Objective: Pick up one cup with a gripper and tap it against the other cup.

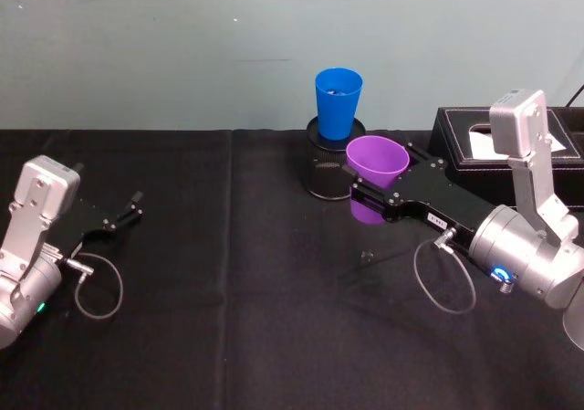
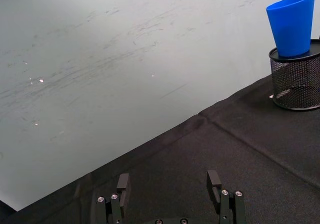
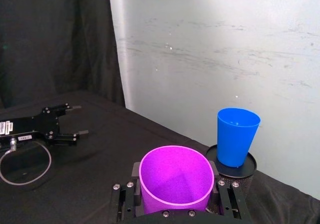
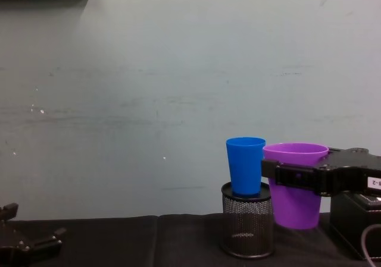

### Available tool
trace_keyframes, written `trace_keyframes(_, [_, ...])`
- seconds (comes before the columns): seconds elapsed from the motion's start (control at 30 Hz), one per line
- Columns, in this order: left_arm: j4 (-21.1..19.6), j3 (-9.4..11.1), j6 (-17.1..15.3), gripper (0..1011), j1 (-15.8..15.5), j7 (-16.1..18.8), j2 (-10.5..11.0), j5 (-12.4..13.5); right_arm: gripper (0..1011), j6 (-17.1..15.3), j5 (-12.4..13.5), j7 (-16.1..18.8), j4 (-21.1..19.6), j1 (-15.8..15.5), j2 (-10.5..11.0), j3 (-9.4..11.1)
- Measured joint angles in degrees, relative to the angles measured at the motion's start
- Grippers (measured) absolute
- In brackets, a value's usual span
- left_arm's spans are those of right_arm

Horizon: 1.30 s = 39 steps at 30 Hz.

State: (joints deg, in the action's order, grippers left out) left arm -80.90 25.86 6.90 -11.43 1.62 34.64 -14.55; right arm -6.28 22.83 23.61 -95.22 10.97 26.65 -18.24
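Purple cup (image 1: 376,163): plastic tapered tumbler with a wide rim, upright with its mouth open upward, gripped below the rim and held clear of the table (image 1: 228,328); in the chest view its base hangs above the cloth. Right pincer (image 1: 383,180): black and flat-jawed, on a silver-grey arm with a glowing blue ring (image 1: 499,273), reaching in from the right with its jaws closed on the purple cup, one on each side of it. Blue cup (image 1: 337,102): plain plastic tumbler, slightly smaller, standing upright on top of the black mesh pen holder (image 1: 325,173), just behind and to the left of the purple cup. The two rims sit at about the same height in the chest view, and the right wrist view shows a narrow gap between the cups. Whether the purple cup touches the holder cannot be told. Left pincer (image 1: 128,211): parked low over the left side of the table, well apart from both cups, with its jaws spread wide and nothing between them. Black box (image 1: 465,136): pale stitching along its edges, at the right rear of the table behind the right arm. The table is covered in black cloth and set against a pale wall (image 1: 137,45).
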Motion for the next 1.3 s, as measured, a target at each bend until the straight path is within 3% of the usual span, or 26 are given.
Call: trace_keyframes(1.3, [0.0, 0.0, 0.0, 1000, 0.0, 0.0, 0.0, 0.0, 747, 0.0, 0.0, 0.0, 0.0, 0.0, 0.0, 0.0])
